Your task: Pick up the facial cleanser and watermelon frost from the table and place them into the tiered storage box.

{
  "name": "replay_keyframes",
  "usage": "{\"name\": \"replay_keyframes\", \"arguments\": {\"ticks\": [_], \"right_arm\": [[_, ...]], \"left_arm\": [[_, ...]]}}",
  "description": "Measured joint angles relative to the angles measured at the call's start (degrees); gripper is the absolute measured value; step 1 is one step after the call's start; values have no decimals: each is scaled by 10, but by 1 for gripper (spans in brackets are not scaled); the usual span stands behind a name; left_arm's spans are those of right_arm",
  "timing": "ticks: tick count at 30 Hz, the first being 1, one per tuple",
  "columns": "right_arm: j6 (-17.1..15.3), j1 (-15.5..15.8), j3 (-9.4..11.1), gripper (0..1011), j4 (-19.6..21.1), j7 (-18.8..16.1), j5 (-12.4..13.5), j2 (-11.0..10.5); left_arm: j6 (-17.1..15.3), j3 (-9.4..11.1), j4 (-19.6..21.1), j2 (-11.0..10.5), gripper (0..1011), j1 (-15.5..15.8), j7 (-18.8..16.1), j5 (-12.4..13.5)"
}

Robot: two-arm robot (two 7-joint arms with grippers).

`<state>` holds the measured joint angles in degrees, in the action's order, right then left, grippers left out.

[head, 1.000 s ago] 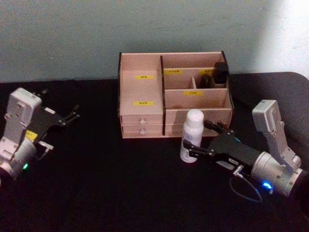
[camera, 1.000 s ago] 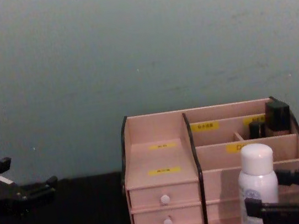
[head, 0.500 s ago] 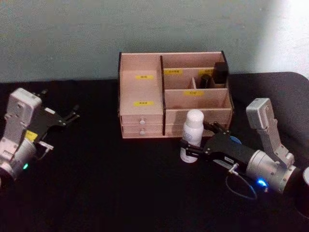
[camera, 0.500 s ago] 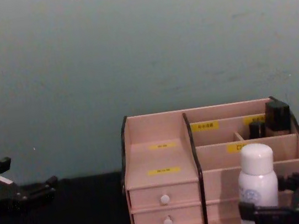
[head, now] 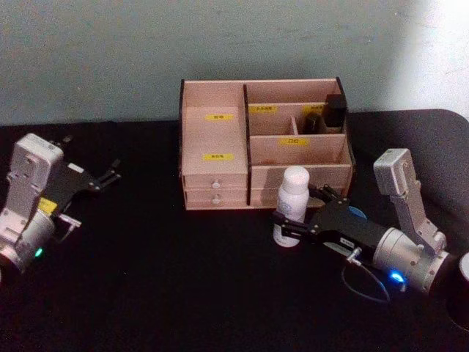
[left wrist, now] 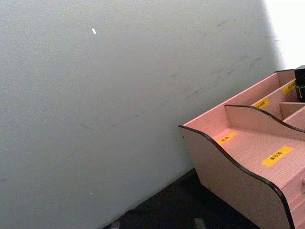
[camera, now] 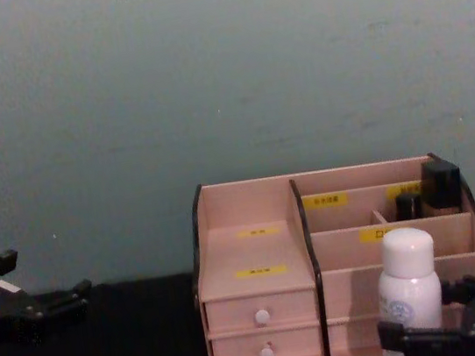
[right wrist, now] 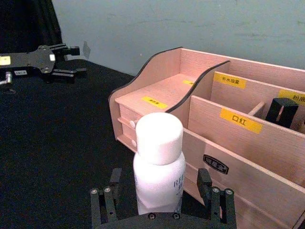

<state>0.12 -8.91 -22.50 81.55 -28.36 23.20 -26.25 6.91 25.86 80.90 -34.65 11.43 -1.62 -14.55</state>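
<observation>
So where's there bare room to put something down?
Bare table lies between the left gripper and the box, and before its drawers; the box's left steps are free. Crowded: the bottle inside the open right gripper, and the dark containers at back right.

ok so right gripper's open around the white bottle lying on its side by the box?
No: the white bottle stands upright, per the right wrist view. The right gripper is open around it, by the tiered storage box.
</observation>
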Motion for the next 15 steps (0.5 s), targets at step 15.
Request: {"name": "replay_keyframes", "arguments": {"ticks": [15], "right_arm": [[0,1,0,715,1,2,0,-1]], "left_arm": [[0,0,0,0,1002,0,0,0]]}}
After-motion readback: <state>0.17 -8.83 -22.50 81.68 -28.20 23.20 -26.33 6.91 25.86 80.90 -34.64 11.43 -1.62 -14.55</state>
